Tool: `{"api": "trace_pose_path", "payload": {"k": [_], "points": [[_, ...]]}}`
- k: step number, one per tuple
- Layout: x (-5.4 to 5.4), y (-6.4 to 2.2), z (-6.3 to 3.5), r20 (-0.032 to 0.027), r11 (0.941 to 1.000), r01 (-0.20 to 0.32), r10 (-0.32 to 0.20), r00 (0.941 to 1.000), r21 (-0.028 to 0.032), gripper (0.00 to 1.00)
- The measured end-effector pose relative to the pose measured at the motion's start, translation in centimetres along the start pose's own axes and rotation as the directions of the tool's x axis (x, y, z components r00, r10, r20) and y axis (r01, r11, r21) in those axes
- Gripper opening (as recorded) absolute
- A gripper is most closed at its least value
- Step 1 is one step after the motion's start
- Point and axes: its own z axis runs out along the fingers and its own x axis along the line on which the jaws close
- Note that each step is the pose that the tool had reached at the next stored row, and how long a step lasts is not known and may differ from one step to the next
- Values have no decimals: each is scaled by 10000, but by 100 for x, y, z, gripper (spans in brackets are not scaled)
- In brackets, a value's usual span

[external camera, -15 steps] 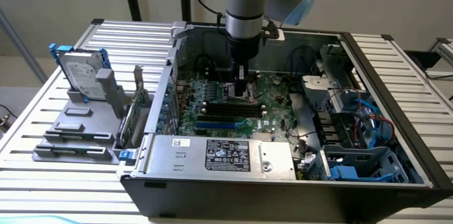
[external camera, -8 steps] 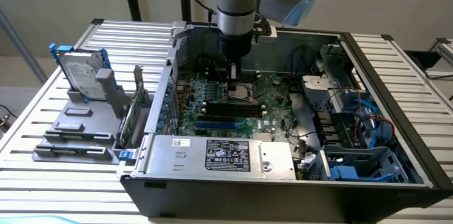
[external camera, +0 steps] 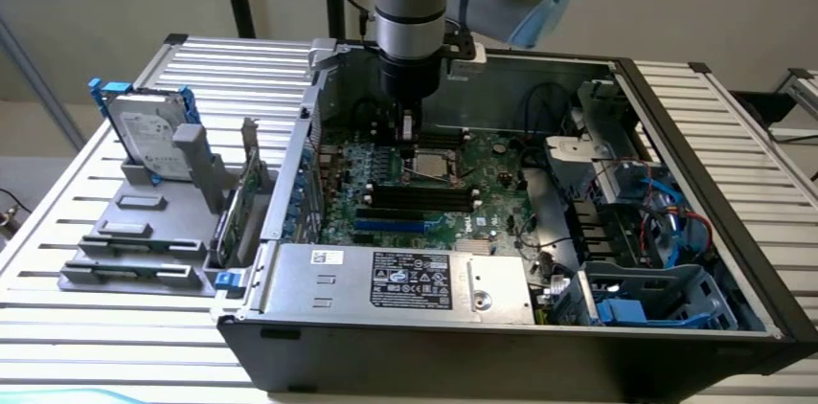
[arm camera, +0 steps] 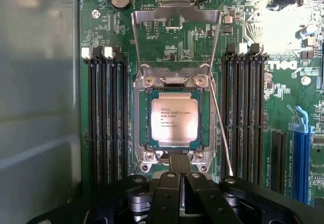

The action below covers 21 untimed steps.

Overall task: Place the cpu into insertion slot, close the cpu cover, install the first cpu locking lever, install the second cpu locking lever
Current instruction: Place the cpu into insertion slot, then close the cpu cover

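The cpu (arm camera: 174,118), a pale silver square chip, lies flat inside the insertion slot (arm camera: 143,133) on the green board. The cpu cover (arm camera: 152,12), a thin silver frame, is swung open away from the socket on the side far from my fingers. A thin wire locking lever (arm camera: 221,133) runs loose along one side of the socket. My gripper (arm camera: 178,159) is shut with its black fingertips pressed together, empty, just at the socket's edge. In the exterior view the gripper (external camera: 409,144) hangs over the socket (external camera: 431,168) inside the computer case.
Long black memory slots (arm camera: 106,122) flank the socket on both sides (arm camera: 245,117). A blue expansion slot (arm camera: 301,158) lies beyond them. The grey case wall (arm camera: 38,82) stands close by. Outside the case, a hard drive (external camera: 147,131) sits in a grey holder.
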Motion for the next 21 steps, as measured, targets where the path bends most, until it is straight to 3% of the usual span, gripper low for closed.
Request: {"api": "trace_pose_path", "payload": {"k": [14,16,21], "points": [[0,5,-7,2,10000,0,0,10000,2,11],[2,49,-10,1,10000,-1,1,10000,7,11],[11,277,-61,0,10000,-2,2,10000,70,11]]}}
